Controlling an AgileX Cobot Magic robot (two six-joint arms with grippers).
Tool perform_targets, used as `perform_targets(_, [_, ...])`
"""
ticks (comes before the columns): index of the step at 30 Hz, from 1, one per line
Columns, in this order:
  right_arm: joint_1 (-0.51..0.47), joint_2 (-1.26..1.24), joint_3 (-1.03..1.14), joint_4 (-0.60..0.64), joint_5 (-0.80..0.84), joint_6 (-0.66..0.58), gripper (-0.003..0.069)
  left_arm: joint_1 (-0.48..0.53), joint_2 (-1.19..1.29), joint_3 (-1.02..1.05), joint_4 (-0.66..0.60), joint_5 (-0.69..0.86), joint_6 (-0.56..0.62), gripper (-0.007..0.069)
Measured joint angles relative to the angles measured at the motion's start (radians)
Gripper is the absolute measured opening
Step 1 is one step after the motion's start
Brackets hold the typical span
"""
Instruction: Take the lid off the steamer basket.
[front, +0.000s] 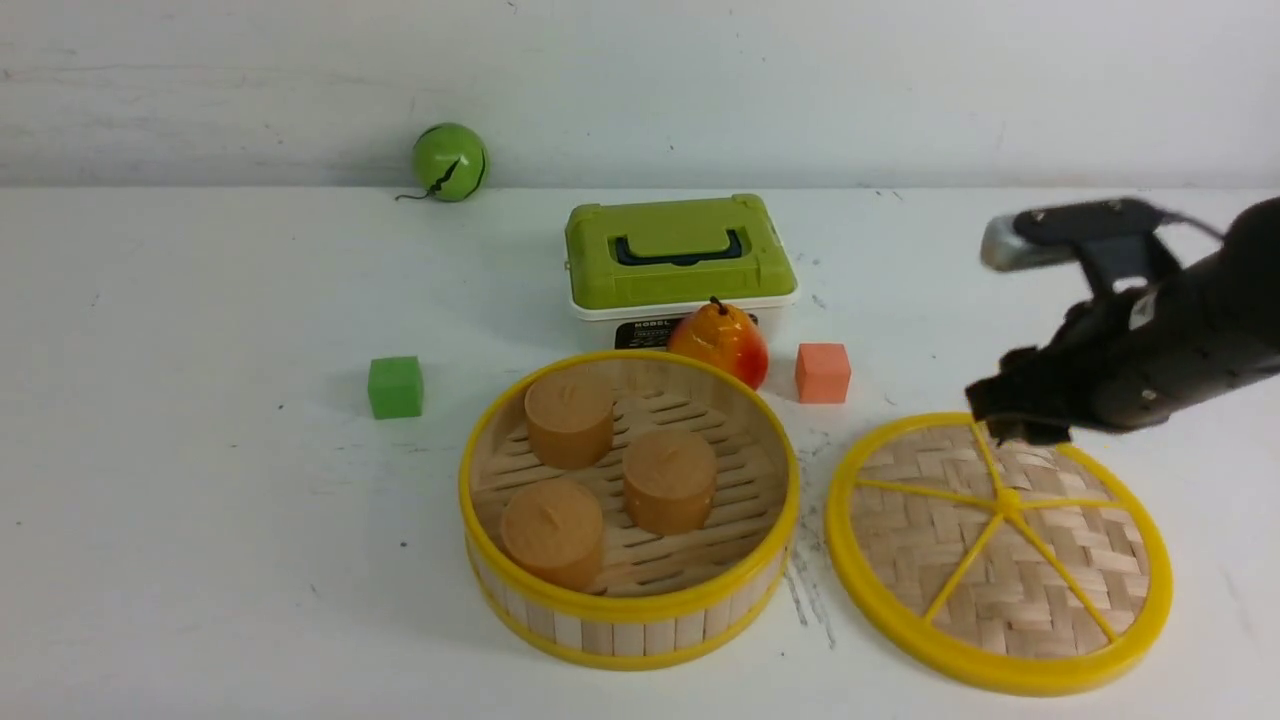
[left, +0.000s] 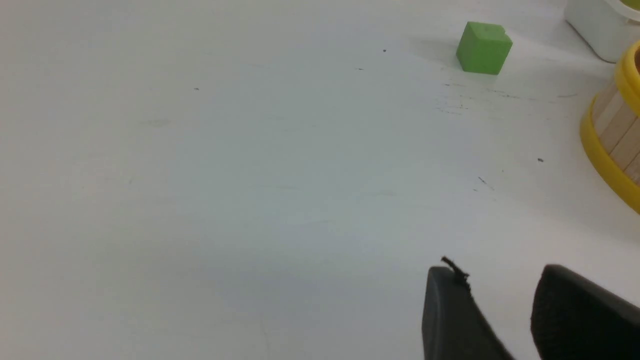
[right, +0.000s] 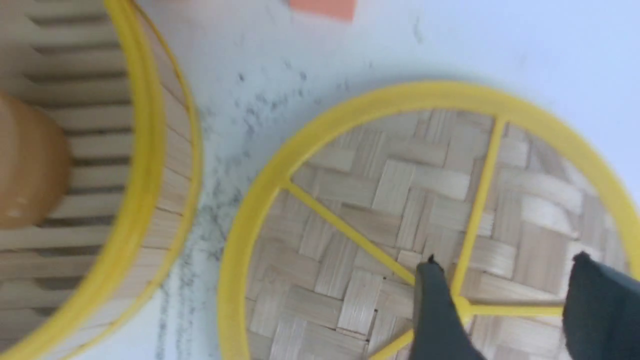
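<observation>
- Front view: the lid (front: 905, 530) lies at four o'clock, clear of the steamer basket (front: 630, 603) near its centre.
- Both my right jaws (right: 502, 295) and my left jaws (left: 492, 300) stand spread, pinching nothing.
- Dipping the right while withdrawing could snag the knob (right: 462, 306) and drag the lid.
- Swinging toward nine o'clock too low could bump the basket.

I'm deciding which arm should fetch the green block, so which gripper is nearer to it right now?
Probably the left. The left gripper is out of the front view, but its wrist view shows the green block ahead. The right gripper is over the lid, beyond the basket.
</observation>
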Motion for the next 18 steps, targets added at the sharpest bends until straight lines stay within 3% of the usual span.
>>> perform_targets(5, [0.000,-0.230,0.036,0.005,-0.003,-0.024,0.0205,0.000,0.000,0.000,0.000,0.000,0.000,0.0239])
perform_targets(6, [0.000,-0.355,0.076,0.005,-0.003,-0.042,0.0115,0.000,0.000,0.000,0.000,0.000,0.000,0.0239])
perform_targets(10, [0.000,-0.574,0.170,0.005,-0.004,-0.059,-0.0014,0.000,0.000,0.000,0.000,0.000,0.000,0.0239])
perform_targets(18, [0.000,-0.864,0.329,0.005,-0.013,-0.065,-0.0022,0.000,0.000,0.000,0.000,0.000,0.000,0.0239])
